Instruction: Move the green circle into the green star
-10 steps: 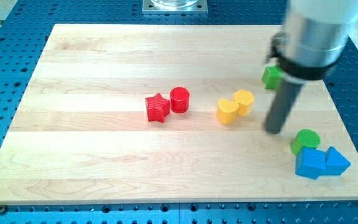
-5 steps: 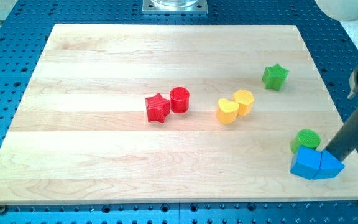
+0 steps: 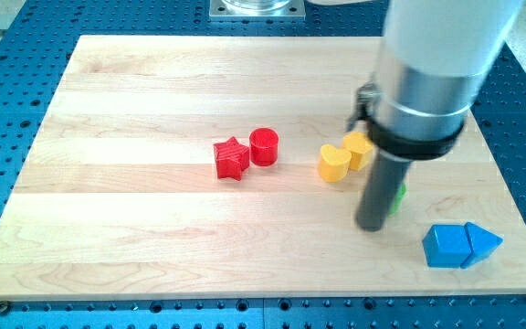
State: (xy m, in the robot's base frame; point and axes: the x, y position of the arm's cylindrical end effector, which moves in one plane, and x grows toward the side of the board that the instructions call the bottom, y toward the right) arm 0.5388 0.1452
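Note:
My tip [image 3: 371, 226] rests on the board in the lower right part, below the yellow blocks. Only a thin green sliver of the green circle [image 3: 398, 196] shows at the rod's right edge; the rest is hidden behind the rod. It lies touching or very close to the rod, up and left of the blue blocks. The green star does not show; the arm's wide grey body covers the upper right of the board where it stood earlier.
A red star [image 3: 231, 158] and a red circle [image 3: 264, 146] touch near the middle. A yellow heart [image 3: 334, 164] and a second yellow block [image 3: 358, 149] sit left of the rod. A blue cube [image 3: 446, 247] and a blue triangle [image 3: 481, 243] sit at the lower right.
My tip swung out to the right of the blue blocks, then came back left. The green circle has moved left, away from the blue blocks. The arm now covers the green star.

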